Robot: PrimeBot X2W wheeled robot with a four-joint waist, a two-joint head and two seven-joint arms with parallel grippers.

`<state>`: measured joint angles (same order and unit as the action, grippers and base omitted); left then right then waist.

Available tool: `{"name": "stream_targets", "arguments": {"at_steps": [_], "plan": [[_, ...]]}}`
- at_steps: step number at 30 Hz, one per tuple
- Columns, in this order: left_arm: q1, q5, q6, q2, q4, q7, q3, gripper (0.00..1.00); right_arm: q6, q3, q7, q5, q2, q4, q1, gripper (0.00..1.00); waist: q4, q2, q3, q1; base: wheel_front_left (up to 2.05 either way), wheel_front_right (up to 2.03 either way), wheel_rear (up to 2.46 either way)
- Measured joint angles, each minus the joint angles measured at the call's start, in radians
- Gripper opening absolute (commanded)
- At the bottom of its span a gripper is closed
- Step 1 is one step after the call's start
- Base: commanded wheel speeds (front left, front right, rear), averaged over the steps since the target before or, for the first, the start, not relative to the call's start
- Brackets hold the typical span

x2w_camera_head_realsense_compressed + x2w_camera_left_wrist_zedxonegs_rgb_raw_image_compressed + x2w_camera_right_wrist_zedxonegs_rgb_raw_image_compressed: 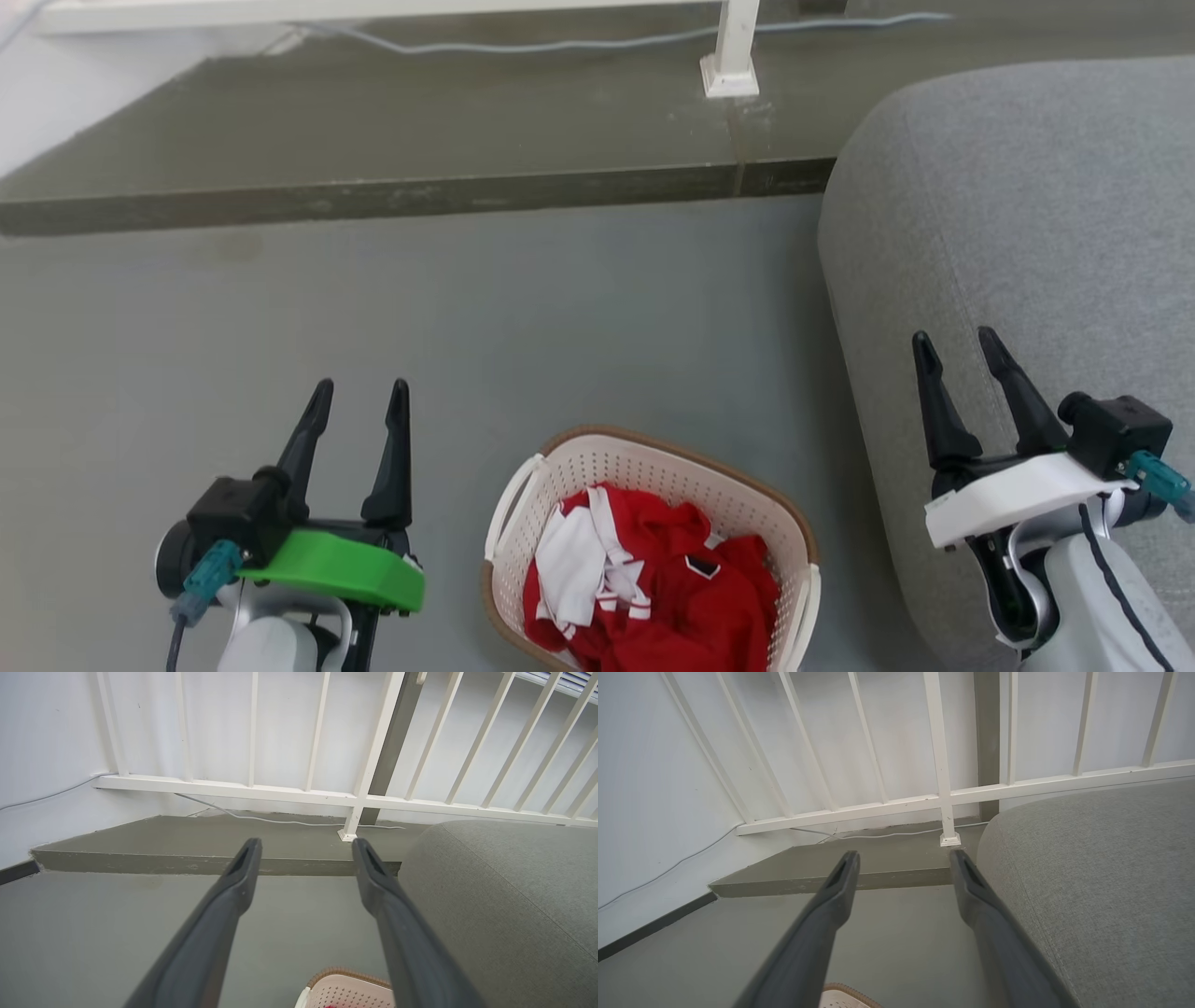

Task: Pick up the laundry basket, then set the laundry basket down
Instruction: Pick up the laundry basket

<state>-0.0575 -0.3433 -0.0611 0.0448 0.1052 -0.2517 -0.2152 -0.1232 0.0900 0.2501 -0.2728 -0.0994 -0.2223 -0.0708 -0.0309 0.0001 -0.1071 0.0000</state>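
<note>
Grey floor [560,317] carries the laundry basket [644,467], short of the raised step [373,196] and just beside a grey sofa [1027,233]. Left pincer [362,387] and right pincer [952,336] hover on either side of it, fingers spread, holding nothing.

Grey floor, a raised step and a white railing before a pale wall.
The smooth grey floor [560,317] meets a low, darker step [420,121] with a scuffed front edge. On the step stands the foot of a white railing post [730,75], and a thin pale cable [560,43] trails behind it. The railing's slats [252,728] rise before a plain white wall [46,728] (a dark skirting strip [654,926] lines its base). A grey fabric sofa [1027,205] sits at the right.
</note>
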Motion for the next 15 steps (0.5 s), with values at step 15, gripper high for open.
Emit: {"name": "stream_targets", "arguments": {"at_steps": [15], "plan": [[-0.108,-0.006,0.006,0.000,0.030,0.000,-0.032,1.00,0.000,0.005,0.000,-0.025,-0.024,0.044,-0.075,1.00,-0.008,0.0000,-0.154,0.0000,0.00,0.00,0.00]]}}
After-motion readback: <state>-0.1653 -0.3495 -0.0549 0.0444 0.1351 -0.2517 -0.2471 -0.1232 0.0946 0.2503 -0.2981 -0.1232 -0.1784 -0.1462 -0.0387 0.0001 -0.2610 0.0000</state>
